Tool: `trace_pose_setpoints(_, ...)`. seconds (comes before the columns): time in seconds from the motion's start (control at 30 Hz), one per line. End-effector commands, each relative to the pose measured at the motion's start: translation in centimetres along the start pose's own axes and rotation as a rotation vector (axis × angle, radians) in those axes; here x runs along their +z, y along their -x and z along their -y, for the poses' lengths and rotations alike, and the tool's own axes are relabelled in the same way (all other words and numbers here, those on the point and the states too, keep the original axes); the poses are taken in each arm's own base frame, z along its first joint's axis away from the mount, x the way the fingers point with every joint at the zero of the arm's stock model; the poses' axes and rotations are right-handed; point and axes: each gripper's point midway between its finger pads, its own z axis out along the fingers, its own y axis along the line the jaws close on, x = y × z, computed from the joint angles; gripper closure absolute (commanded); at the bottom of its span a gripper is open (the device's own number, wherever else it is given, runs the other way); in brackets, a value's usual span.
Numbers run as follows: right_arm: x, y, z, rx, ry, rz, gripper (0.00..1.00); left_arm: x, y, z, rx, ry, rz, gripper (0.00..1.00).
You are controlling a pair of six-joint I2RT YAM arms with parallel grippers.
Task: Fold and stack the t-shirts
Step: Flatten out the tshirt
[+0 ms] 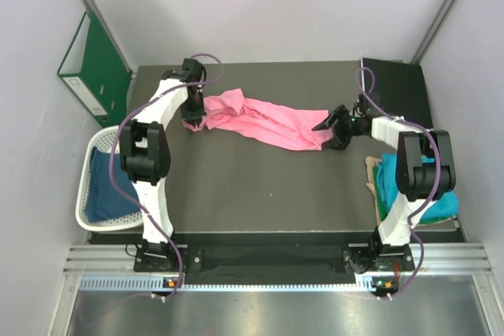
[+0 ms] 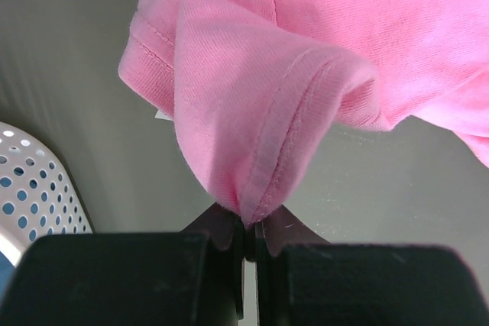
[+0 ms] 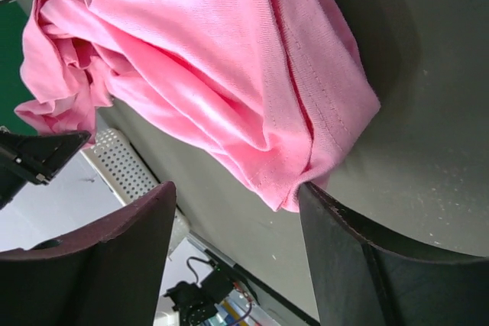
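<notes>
You see the pink t-shirt [image 2: 321,51] as soft matt cloth (fine weave, stitched hems), the table [image 3: 435,97] matt and speckled, the basket [image 2: 34,188] perforated white plastic.

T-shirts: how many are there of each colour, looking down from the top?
pink t-shirt: 1
dark blue t-shirt: 1
teal t-shirt: 1
green t-shirt: 1
beige t-shirt: 1
Total: 5
</notes>
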Motion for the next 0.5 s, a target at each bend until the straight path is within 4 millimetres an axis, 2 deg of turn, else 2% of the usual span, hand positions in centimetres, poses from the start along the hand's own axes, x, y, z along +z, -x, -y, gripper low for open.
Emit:
trace_pose_setpoints(0.0,-1.4,0.8,-2.3,-0.018,0.077,0.023,0.37,-0.1,0.2,-0.2,0.002,0.004,0.014,1.00)
trace_pose_setpoints(0.47,-3.5,-0.1,-2.5,-0.061,0.026,0.017,0.36,0.1,0.2,0.0,0.005,-0.005,0.012,1.00)
